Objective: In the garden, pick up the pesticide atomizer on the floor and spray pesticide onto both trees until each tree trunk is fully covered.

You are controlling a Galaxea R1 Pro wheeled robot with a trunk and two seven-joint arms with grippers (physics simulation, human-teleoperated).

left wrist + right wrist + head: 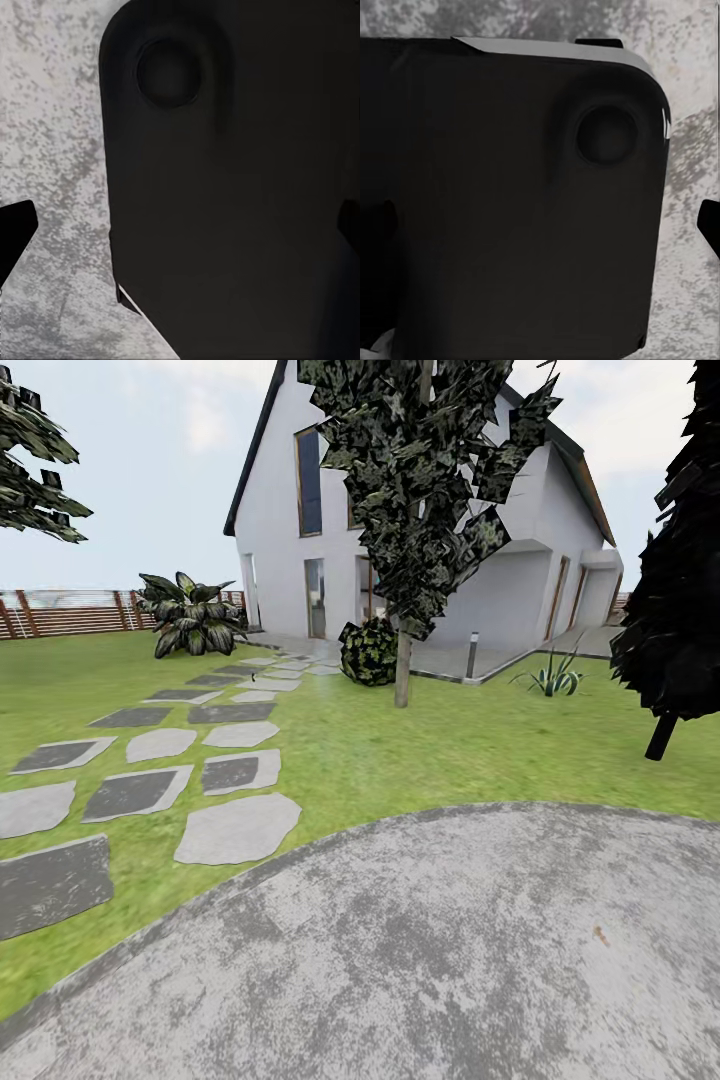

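A tree with jagged dark green foliage [425,480] stands mid-lawn in front of the white house, on a mottled grey-brown trunk [403,672]. More of the same foliage [30,460] hangs in at the far left, its trunk out of view. The pesticide atomizer is out of view. The floor is green grass [420,750] with a rounded patch of grey speckled paving [430,960] right below me. My left gripper [180,232] and right gripper [540,232] hang over that paving beside a black body panel, dark fingertips [15,232] [711,225] far apart at the picture edges, nothing between them.
Grey stepping stones [150,760] run from the paving to the house [520,590]. A black-leaved tree [675,560] with a thin dark trunk stands right. A round bush [368,652], a leafy plant [190,615], a spiky plant [552,680], a short post [471,655] and a slat fence [70,612] are further back.
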